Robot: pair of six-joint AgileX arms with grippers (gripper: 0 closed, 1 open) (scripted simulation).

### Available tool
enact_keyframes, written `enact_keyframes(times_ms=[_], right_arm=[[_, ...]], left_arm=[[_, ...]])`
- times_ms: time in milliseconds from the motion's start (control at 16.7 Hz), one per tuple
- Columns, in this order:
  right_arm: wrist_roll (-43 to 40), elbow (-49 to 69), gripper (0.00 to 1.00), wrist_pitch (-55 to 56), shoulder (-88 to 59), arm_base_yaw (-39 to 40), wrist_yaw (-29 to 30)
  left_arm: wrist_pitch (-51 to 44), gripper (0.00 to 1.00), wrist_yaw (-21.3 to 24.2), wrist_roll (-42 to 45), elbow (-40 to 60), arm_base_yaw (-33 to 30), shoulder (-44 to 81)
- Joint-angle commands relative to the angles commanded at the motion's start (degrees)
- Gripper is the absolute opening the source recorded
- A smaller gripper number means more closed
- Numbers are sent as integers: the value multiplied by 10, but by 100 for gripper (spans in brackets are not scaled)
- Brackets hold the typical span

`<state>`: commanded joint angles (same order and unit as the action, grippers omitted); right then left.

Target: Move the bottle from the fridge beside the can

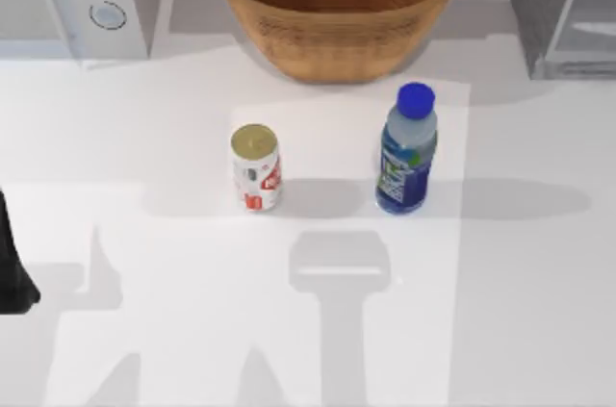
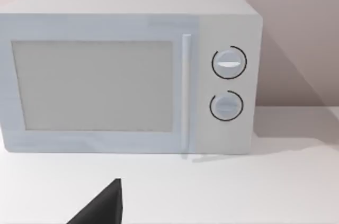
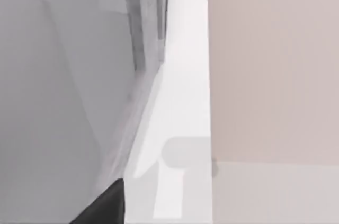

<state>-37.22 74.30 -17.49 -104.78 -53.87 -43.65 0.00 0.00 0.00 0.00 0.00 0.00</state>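
- The bottle (image 1: 406, 149) stands upright on the white tabletop (image 1: 539, 311), right of centre in the top view, blue cap up.
- The can (image 1: 256, 167) stands upright to the bottle's left, near it but apart, with bare tabletop between them.
- The fridge (image 1: 560, 5) sits at the far right corner, and its pale door panel faces the table's front; the bottle is outside it, well apart.
- A woven basket (image 1: 337, 5) sits at the back, behind the can and the bottle.
- A white microwave (image 2: 127, 73) with two round knobs sits at the far left corner; my left wrist camera looks straight at its front.
- My left arm (image 1: 12, 263) is at the table's left edge; I cannot tell whether its end effector is released or clenched.
- My right wrist camera looks along a grey surface and the tabletop's edge; I cannot tell the right end effector's state either.
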Motion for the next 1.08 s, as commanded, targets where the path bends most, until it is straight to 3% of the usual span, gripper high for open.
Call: enact_keyframes(times_ms=[240, 780, 1080], right_arm=[[49, -20, 100, 27, 11, 61, 52], [285, -134, 100, 161, 88, 429, 324], [362, -173, 100, 206, 120, 523, 412]], left_arm=[[0, 100, 0, 0, 0, 0, 0], [0, 100, 0, 0, 0, 0, 0], [0, 100, 0, 0, 0, 0, 0]])
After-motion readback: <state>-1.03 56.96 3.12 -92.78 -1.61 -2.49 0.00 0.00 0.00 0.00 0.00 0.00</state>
